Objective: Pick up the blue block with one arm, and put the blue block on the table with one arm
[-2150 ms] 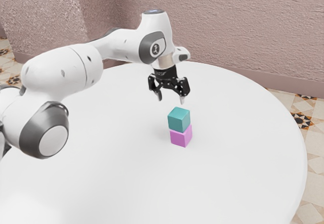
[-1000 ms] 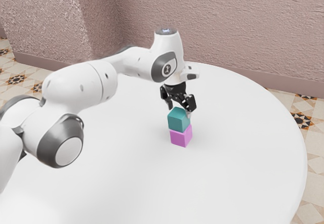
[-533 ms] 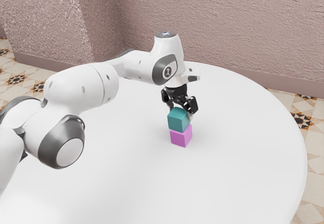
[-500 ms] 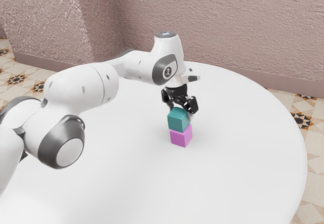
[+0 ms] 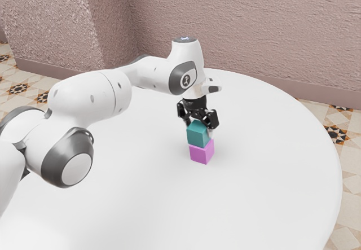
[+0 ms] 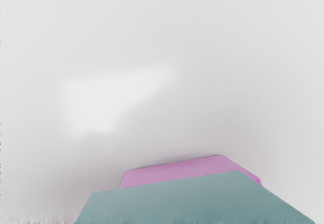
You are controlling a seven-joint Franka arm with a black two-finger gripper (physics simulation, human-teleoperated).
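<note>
At the exterior view's left, my jointed arm, smooth white with dark grey rings (image 5: 84,95), reaches in over the round white tabletop (image 5: 271,171); where it is mounted lies cut off beyond the frame. It bends so that my black tool (image 5: 199,129) points down, which I take as the way to reach the upper block from above without pushing the stack sideways.

Right under the tool is the smooth teal-blue cube (image 5: 198,134), which I judge to be the blue block I am after. It sits on the violet-pink cube (image 5: 202,152), its whole weight borne by that one, which stands on the tabletop. I cannot tell whether my tool is open or closed on the teal-blue cube: its lower end is partly hidden behind it, and the far faces of both cubes are out of sight. In the wrist view the teal-blue cube is cut off by the frame and covers much of the violet-pink one. The two look slightly out of line, so I would lift straight up, lest a sideways drag shift the lower cube.

Farther right, past a bare stretch of tabletop that could take the block, lies the patterned tile floor (image 5: 351,185), cut off by the frame; the tabletop's near edge is cut off too.
</note>
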